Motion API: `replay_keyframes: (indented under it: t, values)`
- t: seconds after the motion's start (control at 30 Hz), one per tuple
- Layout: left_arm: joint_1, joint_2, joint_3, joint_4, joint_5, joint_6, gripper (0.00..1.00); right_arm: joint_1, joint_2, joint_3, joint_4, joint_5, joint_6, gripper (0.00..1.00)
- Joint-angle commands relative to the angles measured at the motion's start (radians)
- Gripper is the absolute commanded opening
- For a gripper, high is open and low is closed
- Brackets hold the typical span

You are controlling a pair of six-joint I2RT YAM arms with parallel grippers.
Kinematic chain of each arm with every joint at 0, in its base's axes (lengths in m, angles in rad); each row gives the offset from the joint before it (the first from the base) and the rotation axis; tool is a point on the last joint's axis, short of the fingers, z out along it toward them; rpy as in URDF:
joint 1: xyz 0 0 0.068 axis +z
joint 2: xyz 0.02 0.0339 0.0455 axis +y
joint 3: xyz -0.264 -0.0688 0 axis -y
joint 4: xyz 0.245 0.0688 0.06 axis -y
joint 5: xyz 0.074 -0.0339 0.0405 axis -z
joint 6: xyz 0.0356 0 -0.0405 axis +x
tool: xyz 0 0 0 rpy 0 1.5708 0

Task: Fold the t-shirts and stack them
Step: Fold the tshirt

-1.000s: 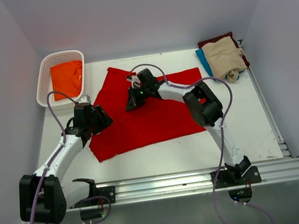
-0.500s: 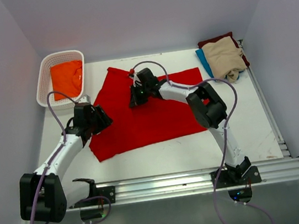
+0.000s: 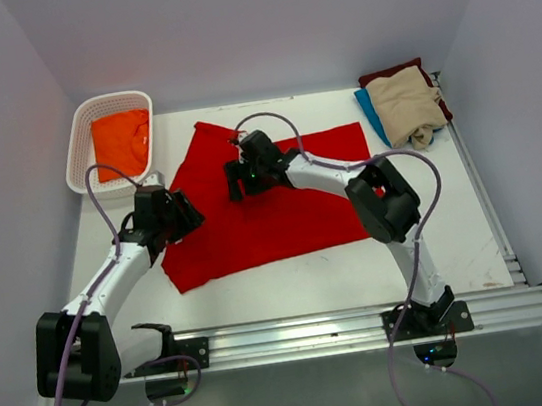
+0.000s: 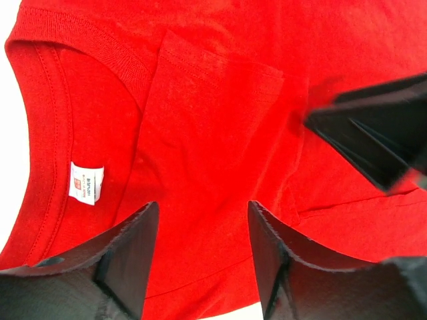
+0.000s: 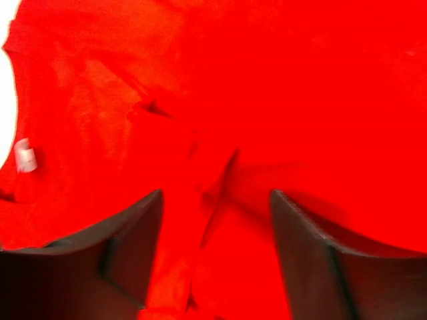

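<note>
Sitting at the far left corner of the table [image 3: 361, 271], the white basket [image 3: 76, 158] holds the orange shirt [image 3: 123, 141], which lies bunched inside and covers most of its floor. Across the table at the far right corner, the beige shirt [image 3: 406, 103] lies folded on top of the maroon shirt [image 3: 384, 74], with an edge of the blue shirt [image 3: 369, 110] showing at the left of that pile. Between basket and pile, the red shirt [image 3: 255, 230] lies spread flat on the table, skewed so one corner points toward the far edge. The left gripper [image 3: 190, 218] hangs over the shirt's left edge, well clear of the basket; its wrist view shows the jaws apart above the collar, with the white tag [image 4: 86, 183] just left of the near finger and nothing pinched. The right gripper [image 3: 237, 181] is over the far middle of the red shirt; from its wrist its jaws are parted too, above a rumpled fold of red cloth that they do not hold, the tag showing small at the left edge
</note>
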State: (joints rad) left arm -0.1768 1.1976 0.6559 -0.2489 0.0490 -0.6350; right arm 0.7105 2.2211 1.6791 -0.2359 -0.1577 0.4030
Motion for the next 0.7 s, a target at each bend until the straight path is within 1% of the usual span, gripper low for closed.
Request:
replay_keyframes:
  t: [0.0,0.03,0.07,0.1,0.13,0.17,0.2,0.23,0.3,0.33,0.37,0.4,0.43,0.47,0.5,0.53,0.57,0.6,0.63,0.67]
  values:
    - [0.013,-0.004,0.025,0.066,0.014,0.028,0.61,0.021,-0.187,-0.063,0.015,0.107,-0.029,0.73]
    - [0.014,-0.003,0.048,0.075,0.02,0.024,0.63,0.021,-0.214,-0.084,0.023,0.119,-0.03,0.75]
    - [0.014,0.009,0.065,0.094,0.02,0.021,0.66,0.021,-0.277,-0.103,0.021,0.15,-0.038,0.77]
    - [0.014,0.02,0.086,0.1,0.018,0.014,0.72,0.02,-0.305,-0.131,0.014,0.155,-0.041,0.78]
    - [0.017,0.036,0.138,0.1,0.018,0.0,0.75,0.021,-0.337,-0.145,0.004,0.162,-0.053,0.81]
    - [0.017,0.077,0.166,0.114,0.02,-0.005,0.77,0.02,-0.388,-0.157,-0.014,0.181,-0.059,0.84]
    - [0.017,0.103,0.194,0.122,0.022,-0.009,0.8,0.02,-0.414,-0.174,-0.032,0.21,-0.062,0.85]
    - [0.019,0.134,0.258,0.125,0.022,-0.023,0.8,0.021,-0.434,-0.18,-0.051,0.219,-0.078,0.85]
    - [0.022,0.245,0.332,0.128,0.031,-0.035,0.81,0.02,-0.503,-0.222,-0.088,0.234,-0.085,0.85]
    - [0.025,0.288,0.414,0.128,0.037,-0.041,0.81,0.021,-0.523,-0.235,-0.101,0.237,-0.089,0.85]
    - [0.028,0.381,0.459,0.122,0.044,-0.045,0.81,0.02,-0.547,-0.263,-0.13,0.245,-0.092,0.83]
    - [0.033,0.431,0.506,0.119,0.057,-0.048,0.8,0.02,-0.598,-0.281,-0.141,0.262,-0.093,0.83]
    - [0.045,0.485,0.604,0.119,0.089,-0.055,0.8,0.021,-0.629,-0.301,-0.152,0.267,-0.092,0.83]
    - [0.051,0.596,0.66,0.103,0.106,-0.06,0.79,0.021,-0.658,-0.338,-0.173,0.274,-0.092,0.82]
    - [0.059,0.652,0.716,0.088,0.12,-0.066,0.77,0.021,-0.719,-0.358,-0.18,0.279,-0.092,0.81]
    - [0.071,0.704,0.829,0.065,0.146,-0.075,0.76,0.02,-0.75,-0.378,-0.187,0.28,-0.093,0.81]
    - [0.076,0.802,0.882,0.056,0.153,-0.078,0.75,0.021,-0.779,-0.419,-0.2,0.283,-0.093,0.8]
    - [0.08,0.847,0.933,0.048,0.16,-0.078,0.73,0.021,-0.814,-0.438,-0.21,0.29,-0.093,0.8]
    - [0.086,0.89,1.029,0.036,0.155,-0.078,0.73,0.021,-0.872,-0.455,-0.22,0.297,-0.093,0.8]
    - [0.088,0.961,1.074,0.011,0.147,-0.08,0.73,0.021,-0.905,-0.491,-0.236,0.302,-0.093,0.8]
